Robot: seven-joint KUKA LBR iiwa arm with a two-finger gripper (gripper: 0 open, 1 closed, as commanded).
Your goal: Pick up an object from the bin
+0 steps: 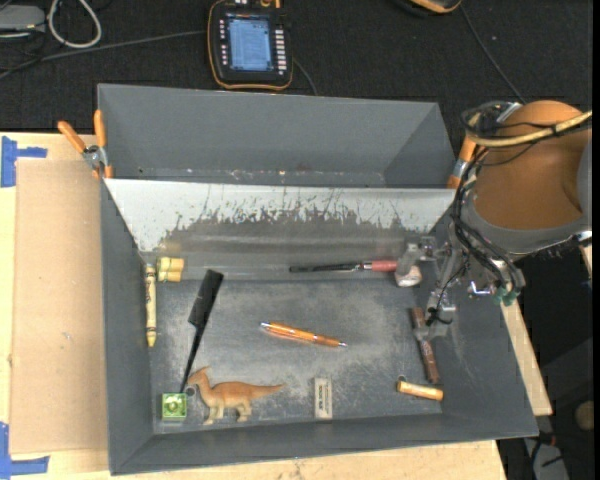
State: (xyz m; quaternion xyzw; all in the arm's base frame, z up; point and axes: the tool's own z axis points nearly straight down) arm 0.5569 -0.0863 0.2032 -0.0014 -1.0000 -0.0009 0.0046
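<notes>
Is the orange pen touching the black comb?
Apart. The camera view shows bare grey bin floor between the orange pen and the black comb.

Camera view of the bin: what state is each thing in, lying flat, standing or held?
Comb: lying flat, left side.
Pen: lying flat, middle of the floor.
Toy dinosaur: on its side, by the front wall.
Crayon: flat along the left wall.
Red-handled tool: flat along the back wall.
Brown stick: flat, right side.
Cork: on its side, front right.
</notes>
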